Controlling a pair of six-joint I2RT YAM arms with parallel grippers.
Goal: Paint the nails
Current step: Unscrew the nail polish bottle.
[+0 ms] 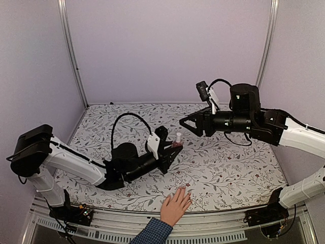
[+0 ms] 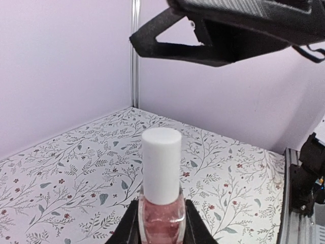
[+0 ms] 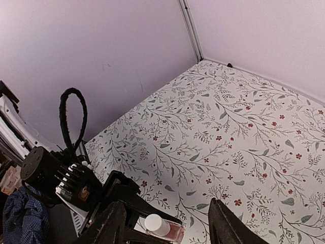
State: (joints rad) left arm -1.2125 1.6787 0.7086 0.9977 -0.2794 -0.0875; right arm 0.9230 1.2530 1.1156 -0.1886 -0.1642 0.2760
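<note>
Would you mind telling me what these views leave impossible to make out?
Nails: too small in the top view to tell painted from bare; neither wrist view shows them.
Bottle base: cut off by the left wrist view's bottom edge, with its sides covered by the left gripper.
Sleeve: cut off by the top view's bottom edge.

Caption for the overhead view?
Left gripper holds capped polish bottle, open right gripper hovers above it, hand rests at near edge.

A pink bottle (image 2: 161, 219), white cap (image 2: 161, 165) on, is held upright just twelve o'clock of the middle of the flowered table (image 1: 231, 170).
</note>
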